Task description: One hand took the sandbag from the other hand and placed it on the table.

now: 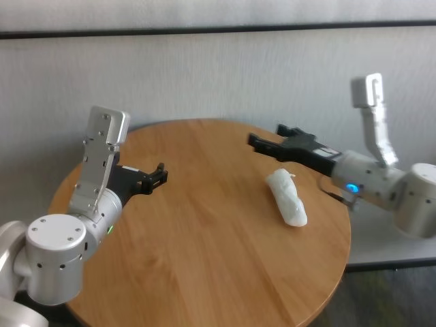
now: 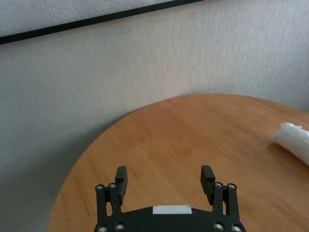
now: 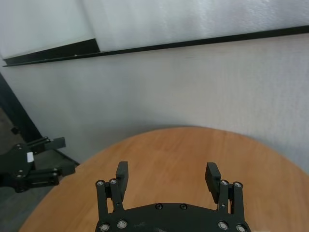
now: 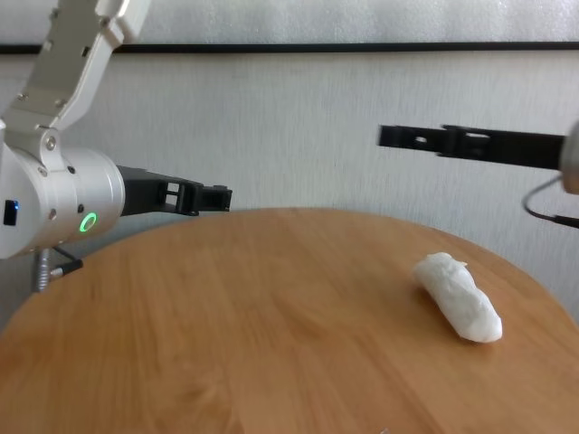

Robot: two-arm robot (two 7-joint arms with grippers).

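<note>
Your sandbag lies flat on the table, on the right half of the round top and fairly near its right edge, with nothing touching it. You can see it from the chest camera too, one end pointing toward the far wall and the other toward the near right rim. In the left wrist view only one end of it shows, at the frame's border.

Above and just beyond the bag hangs your right gripper, the one with the blue ring, clear of the bag and off the wood. Its fingers stand wide apart with nothing between them, as the right wrist camera shows plainly.

Well apart from the bag, over the left side of the table, your left gripper with the green ring hovers above the top. Its fingers are also spread wide and empty. How high it sits above the wood is hard to judge from these angles, though it seems to float free.
</note>
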